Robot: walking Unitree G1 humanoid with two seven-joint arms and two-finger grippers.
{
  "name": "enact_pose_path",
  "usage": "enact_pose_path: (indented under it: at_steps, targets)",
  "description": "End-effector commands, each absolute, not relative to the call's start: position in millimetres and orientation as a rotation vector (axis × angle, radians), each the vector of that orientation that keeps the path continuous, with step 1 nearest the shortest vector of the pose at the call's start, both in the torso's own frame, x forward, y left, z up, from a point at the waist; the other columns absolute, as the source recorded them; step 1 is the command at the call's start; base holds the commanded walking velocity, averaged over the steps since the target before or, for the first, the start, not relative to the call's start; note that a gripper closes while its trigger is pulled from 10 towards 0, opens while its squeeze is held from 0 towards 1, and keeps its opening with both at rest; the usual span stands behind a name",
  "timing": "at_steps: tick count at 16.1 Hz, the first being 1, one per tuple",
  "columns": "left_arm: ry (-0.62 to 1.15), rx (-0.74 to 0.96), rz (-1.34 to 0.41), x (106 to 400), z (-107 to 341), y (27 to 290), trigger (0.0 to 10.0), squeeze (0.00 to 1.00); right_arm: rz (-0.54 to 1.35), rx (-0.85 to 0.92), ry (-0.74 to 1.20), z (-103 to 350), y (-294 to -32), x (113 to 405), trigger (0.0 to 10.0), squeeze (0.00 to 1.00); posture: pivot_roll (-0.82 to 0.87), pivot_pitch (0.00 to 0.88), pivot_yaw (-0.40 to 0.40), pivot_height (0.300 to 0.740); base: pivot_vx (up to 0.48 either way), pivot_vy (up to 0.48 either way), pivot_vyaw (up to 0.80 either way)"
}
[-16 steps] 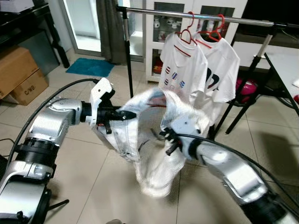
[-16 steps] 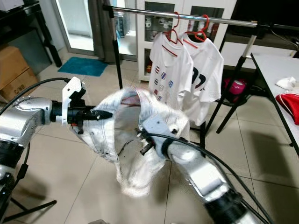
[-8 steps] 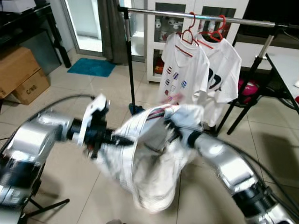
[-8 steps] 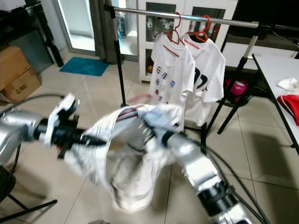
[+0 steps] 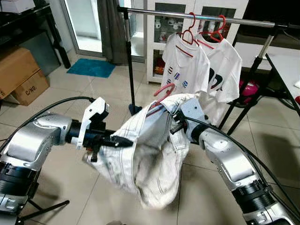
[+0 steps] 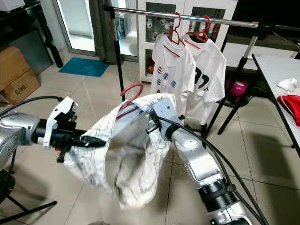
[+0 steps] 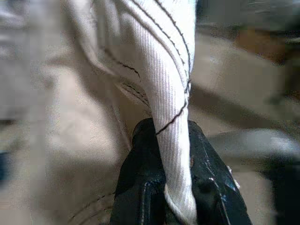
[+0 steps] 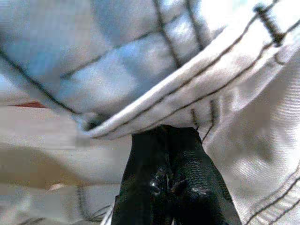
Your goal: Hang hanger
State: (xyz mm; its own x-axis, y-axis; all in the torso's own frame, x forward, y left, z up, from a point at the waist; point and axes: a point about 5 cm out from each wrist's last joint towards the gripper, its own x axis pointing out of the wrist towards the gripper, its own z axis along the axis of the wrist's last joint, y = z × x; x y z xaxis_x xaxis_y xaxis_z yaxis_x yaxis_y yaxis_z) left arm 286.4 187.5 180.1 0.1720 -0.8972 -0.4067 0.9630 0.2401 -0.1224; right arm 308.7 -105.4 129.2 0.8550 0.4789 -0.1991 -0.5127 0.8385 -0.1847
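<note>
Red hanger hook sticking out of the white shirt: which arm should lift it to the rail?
Probably right. The right end effector grips the white shirt just beside the red hanger hook, nearest the metal rail. The left end effector pinches the shirt's lower, far edge.

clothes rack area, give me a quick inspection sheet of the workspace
surface: tiled floor, nothing seen lying on the part near the rack
job's things: white garment on a red hanger, held up between both arms below the rack rail
clutter: two white t-shirts already hung; cardboard boxes; teal mat
grippers: left gripper shut on a garment fold; right gripper shut on the garment edge
cables: black cable looping off the left arm
surroundings: white cabinet, table
</note>
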Motion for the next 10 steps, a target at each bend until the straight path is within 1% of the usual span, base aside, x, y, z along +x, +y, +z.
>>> enact_pose_path:
  at_steps: [1,4,6,7,8,10]
  targets:
    - [0.347,0.269,-1.238,298.3,194.1,193.9,0.0,0.0,0.56,-0.177,0.099,137.6,-106.2,305.5,10.0,1.0,-0.03,0.0,0.026,0.74,0.0,0.0,0.0]
    - [0.344,0.321,-1.155,305.4,191.4,205.2,0.0,0.0,0.606,-0.129,0.083,141.2,-115.8,299.4,10.0,1.0,-0.03,0.0,0.03,0.74,0.0,0.0,0.0]
    - [0.323,0.336,-1.086,309.8,190.5,221.7,0.0,0.0,0.819,-0.15,0.057,150.9,-129.1,279.1,10.0,1.0,-0.04,0.0,0.032,0.74,0.0,0.0,0.0]
    - [0.316,0.34,-1.083,309.7,190.3,227.2,0.0,0.0,0.899,-0.171,0.05,156.9,-137.4,270.8,10.0,1.0,-0.04,0.0,0.032,0.74,0.0,0.0,0.0]
    - [0.315,0.348,-1.09,308.9,189.5,232.0,0.0,0.0,0.938,-0.169,0.041,164.8,-146.9,267.4,10.0,1.0,-0.04,0.0,0.034,0.74,0.0,0.0,0.0]
    - [0.328,0.334,-1.16,302.7,187.8,236.3,0.0,0.0,0.95,-0.195,0.004,180.8,-163.7,272.4,10.0,1.0,-0.04,0.0,0.04,0.74,0.0,0.0,0.0]
